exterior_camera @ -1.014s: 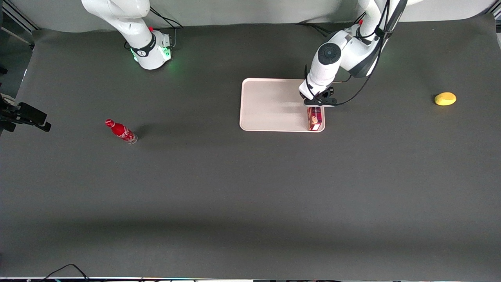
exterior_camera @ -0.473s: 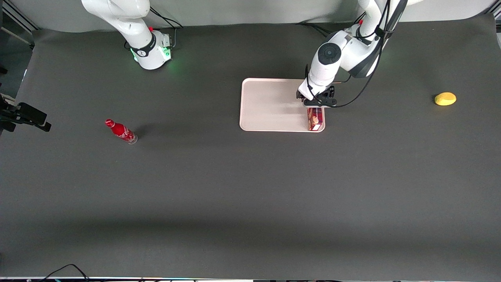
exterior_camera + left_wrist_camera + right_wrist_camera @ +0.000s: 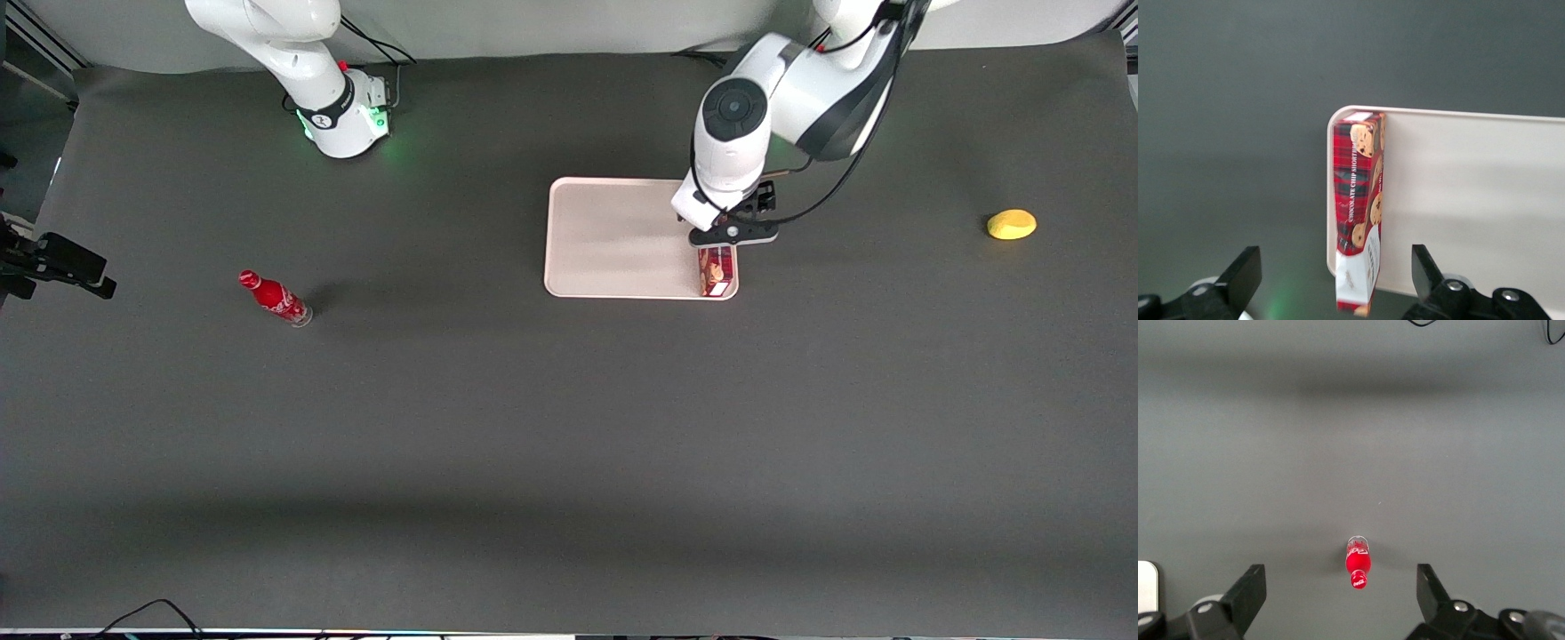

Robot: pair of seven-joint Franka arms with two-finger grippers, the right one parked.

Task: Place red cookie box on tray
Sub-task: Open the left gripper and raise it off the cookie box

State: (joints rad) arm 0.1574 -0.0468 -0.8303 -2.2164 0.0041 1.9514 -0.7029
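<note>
The red cookie box [image 3: 717, 271] lies on its narrow side in the tray [image 3: 613, 240], along the rim at the working arm's end, reaching the corner nearest the front camera. My left gripper [image 3: 727, 233] hangs above the box's end that is farther from the camera, and the arm hides that end. In the left wrist view the red cookie box [image 3: 1358, 207] rests against the rim of the tray [image 3: 1458, 200]. The gripper [image 3: 1335, 267] is open, its fingers spread wide on either side of the box's white-labelled end and not touching it.
A small red soda bottle [image 3: 276, 298] lies on the dark mat toward the parked arm's end and also shows in the right wrist view [image 3: 1358, 563]. A yellow lemon-like object [image 3: 1011, 224] sits toward the working arm's end.
The left arm has risen, lifting the gripper higher above the box. The box stays where it was on the tray.
</note>
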